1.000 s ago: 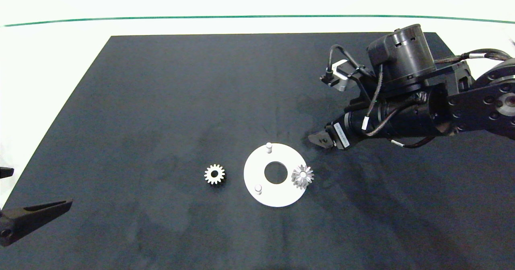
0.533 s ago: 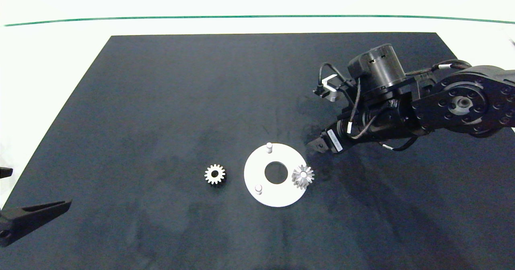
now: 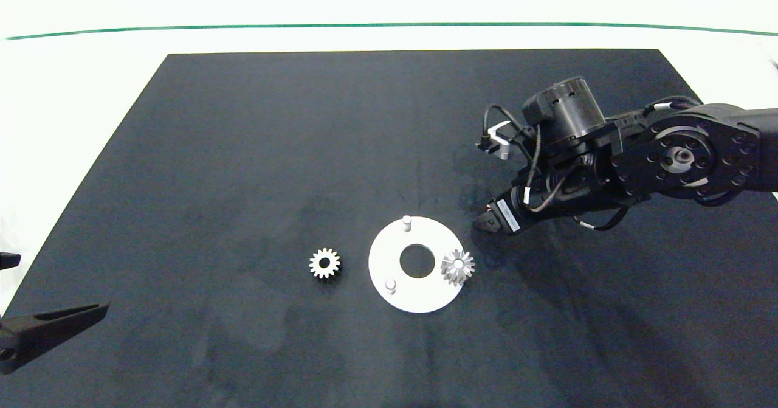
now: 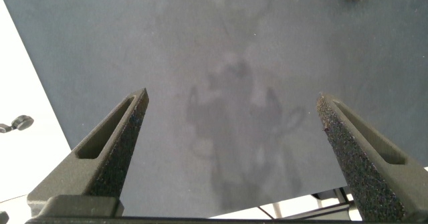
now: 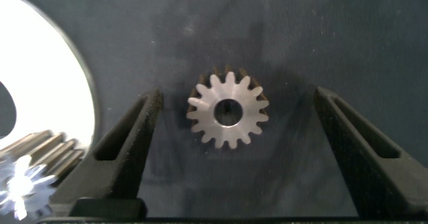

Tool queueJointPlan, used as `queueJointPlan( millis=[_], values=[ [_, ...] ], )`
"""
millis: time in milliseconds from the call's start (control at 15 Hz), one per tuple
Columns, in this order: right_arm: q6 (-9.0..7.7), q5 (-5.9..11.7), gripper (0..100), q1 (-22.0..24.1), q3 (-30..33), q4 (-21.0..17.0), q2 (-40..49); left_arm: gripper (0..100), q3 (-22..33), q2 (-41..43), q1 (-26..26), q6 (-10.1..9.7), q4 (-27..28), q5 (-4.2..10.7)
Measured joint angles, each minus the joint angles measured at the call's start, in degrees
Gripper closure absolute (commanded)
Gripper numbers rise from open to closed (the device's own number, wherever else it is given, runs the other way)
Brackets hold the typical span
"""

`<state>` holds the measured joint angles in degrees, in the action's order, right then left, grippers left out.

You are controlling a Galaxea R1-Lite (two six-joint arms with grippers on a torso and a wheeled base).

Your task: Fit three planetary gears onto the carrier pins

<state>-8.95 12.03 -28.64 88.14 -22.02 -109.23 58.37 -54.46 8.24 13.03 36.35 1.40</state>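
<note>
Lower now, my right claw (image 5: 231,157) gapes around 1 gear (image 5: 228,113) on the black mat (image 3: 243,152), beside the disc (image 3: 389,262). 1 gear (image 3: 457,266) sits on a pin, another (image 3: 324,263) lies left. Left claw (image 4: 234,157) hangs spread at the mat's corner on the white desk (image 3: 73,92).

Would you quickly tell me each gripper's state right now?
Left gripper: open, empty, parked.
Right gripper: open, straddling a loose gear, not gripping it.

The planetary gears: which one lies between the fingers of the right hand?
The gear flat on the black mat beside the white disc, framed by the open right hand. Another sits on a pin; another lies far left.
</note>
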Motion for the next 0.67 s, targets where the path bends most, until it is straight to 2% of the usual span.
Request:
queueJointPlan(
  millis=[333,467,667],
  values=[
    [0.22,-0.13,24,0.26,0.01,0.0,-0.5,0,-0.1,0.02,0.35,0.0,0.0,0.05],
    [1.04,-0.21,28,0.28,-0.05,0.0,-0.56,0,-0.1,0.02,0.38,0.0,0.0,0.05],
    [1.29,-0.33,34,0.26,-0.18,0.02,-0.56,0,-0.1,0.02,0.38,0.0,0.02,0.02]
  ],
)
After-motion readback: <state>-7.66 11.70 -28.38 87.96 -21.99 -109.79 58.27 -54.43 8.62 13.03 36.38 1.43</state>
